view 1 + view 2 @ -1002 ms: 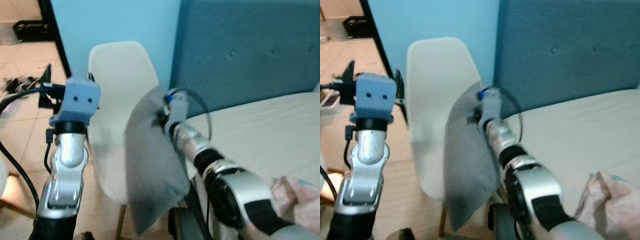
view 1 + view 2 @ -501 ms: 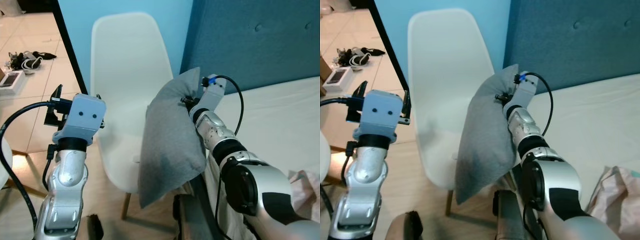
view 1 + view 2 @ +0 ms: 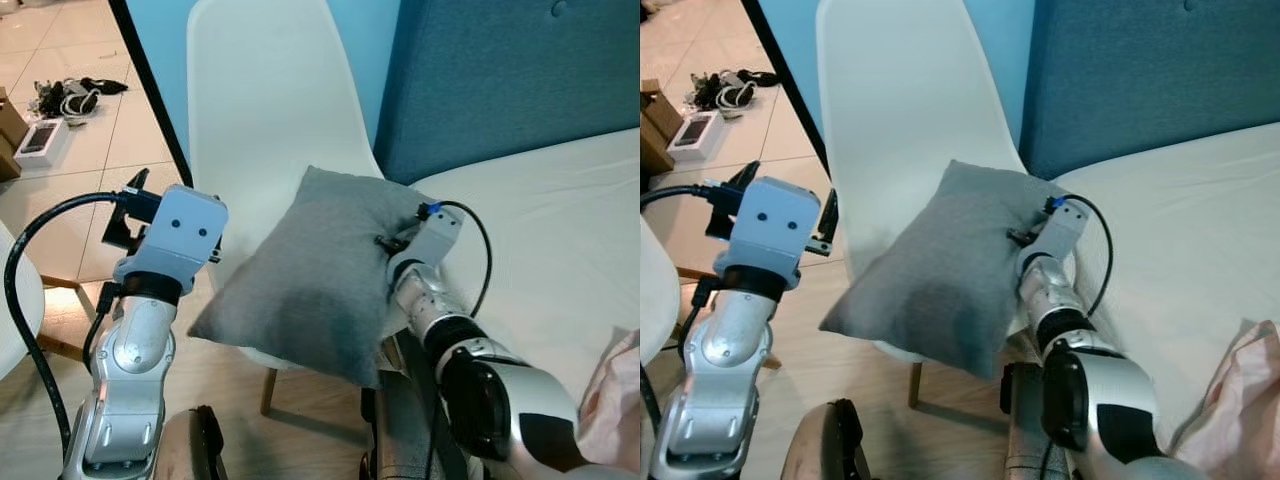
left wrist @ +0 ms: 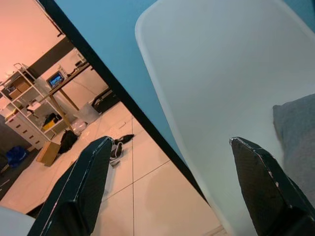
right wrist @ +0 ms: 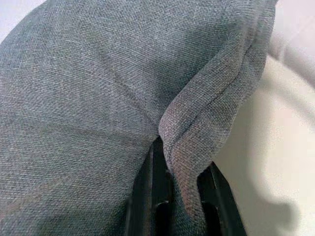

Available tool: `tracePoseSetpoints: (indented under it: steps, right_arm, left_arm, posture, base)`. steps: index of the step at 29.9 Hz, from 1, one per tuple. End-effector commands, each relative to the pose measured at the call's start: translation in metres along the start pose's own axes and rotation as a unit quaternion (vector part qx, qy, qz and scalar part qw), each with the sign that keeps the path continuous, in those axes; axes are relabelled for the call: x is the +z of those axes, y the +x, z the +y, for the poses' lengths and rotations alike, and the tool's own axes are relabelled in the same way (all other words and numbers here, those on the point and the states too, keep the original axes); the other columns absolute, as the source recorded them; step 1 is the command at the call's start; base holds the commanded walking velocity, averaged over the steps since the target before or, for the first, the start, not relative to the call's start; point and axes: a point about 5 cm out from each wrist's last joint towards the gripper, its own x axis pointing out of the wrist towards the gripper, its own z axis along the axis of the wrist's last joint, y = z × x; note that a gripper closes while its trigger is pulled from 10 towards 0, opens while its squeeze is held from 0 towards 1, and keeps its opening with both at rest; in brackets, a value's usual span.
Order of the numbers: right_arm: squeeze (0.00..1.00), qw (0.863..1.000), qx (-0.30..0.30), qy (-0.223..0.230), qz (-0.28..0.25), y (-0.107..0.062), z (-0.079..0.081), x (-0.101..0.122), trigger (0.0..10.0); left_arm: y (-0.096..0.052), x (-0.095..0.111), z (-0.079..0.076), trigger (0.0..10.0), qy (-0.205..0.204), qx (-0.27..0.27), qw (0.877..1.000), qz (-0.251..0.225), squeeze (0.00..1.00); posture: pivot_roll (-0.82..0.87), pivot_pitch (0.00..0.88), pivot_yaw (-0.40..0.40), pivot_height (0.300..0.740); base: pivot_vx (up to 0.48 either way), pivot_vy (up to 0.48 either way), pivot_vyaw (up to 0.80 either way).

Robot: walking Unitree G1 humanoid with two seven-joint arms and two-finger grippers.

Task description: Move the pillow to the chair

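The grey pillow lies tilted across the seat of the white chair, one corner hanging past the seat's front. My right gripper is shut on the pillow's edge nearest the bed, a fold of grey cloth pinched between its black fingers. That arm's wrist sits against the pillow's right side. My left gripper is held up left of the chair, open and empty, its two fingers wide apart and aimed at the chair's back.
A bed with a white sheet and a blue headboard stands right of the chair. A pink cloth lies at the bed's near corner. Cables and small boxes litter the tiled floor at the far left. A black post runs down beside the chair.
The pillow, hanging upright from my right gripper before, has been lowered and now lies across the chair seat. The camera has tipped downward and closer.
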Motion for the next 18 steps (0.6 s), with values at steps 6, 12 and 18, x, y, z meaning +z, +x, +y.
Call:
tracePoseSetpoints:
  steps: [6,12,18]
  right_arm:
    - [1.0,0.998,0.028,-0.051,-0.009,-0.001,0.022,0.002,10.0]
    - [1.0,0.991,0.006,-0.126,-0.047,0.002,-0.004,0.027,10.0]
    - [1.0,0.981,-0.02,-0.191,0.016,0.001,-0.054,0.018,10.0]
  left_arm:
    - [0.002,0.002,0.002,10.0,0.004,0.009,1.0,-0.001,0.0]
    - [0.012,-0.003,0.005,10.0,-0.011,0.032,0.999,0.006,0.0]
    - [0.026,-0.004,-0.001,10.0,-0.024,0.041,0.999,-0.008,0.0]
  posture:
    - [-0.03,0.302,0.009,0.55]
    - [-0.09,0.25,0.009,0.55]
    - [-0.14,0.209,0.018,0.55]
  base:
    - [0.0,0.0,0.0]
    - [0.0,0.0,0.0]
    - [0.0,0.0,0.0]
